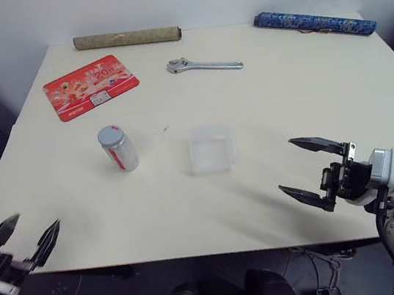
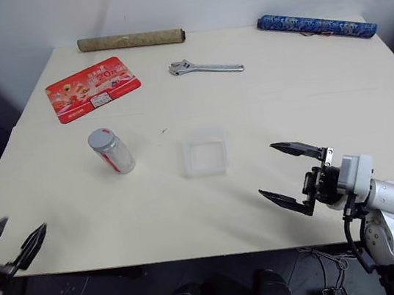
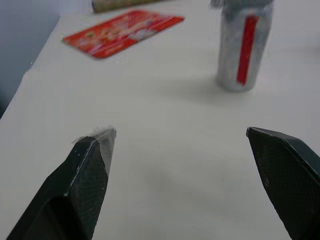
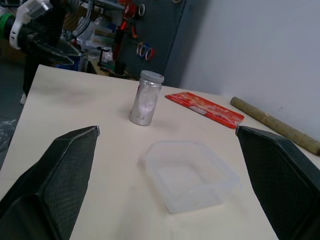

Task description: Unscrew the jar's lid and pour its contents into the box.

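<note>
The jar [image 1: 118,149] stands upright left of the table's middle, clear with a red-and-white label, and its grey lid [image 1: 110,135] is on top. To its right lies the translucent box [image 1: 210,148], which looks empty. The contents cannot be made out inside the jar. My left gripper [image 1: 31,231] hangs open at the table's near left edge, pointing toward the jar [image 3: 243,47] and well short of it. My right gripper [image 1: 308,168] is open at the near right, pointing left toward the box [image 4: 190,174], with nothing between its fingers.
A red printed mat [image 1: 90,85] lies at the far left. A silver wrench [image 1: 203,64] rests behind the box. A brown roll [image 1: 127,38] and a blue patterned roll [image 1: 314,23] lie along the table's far edge.
</note>
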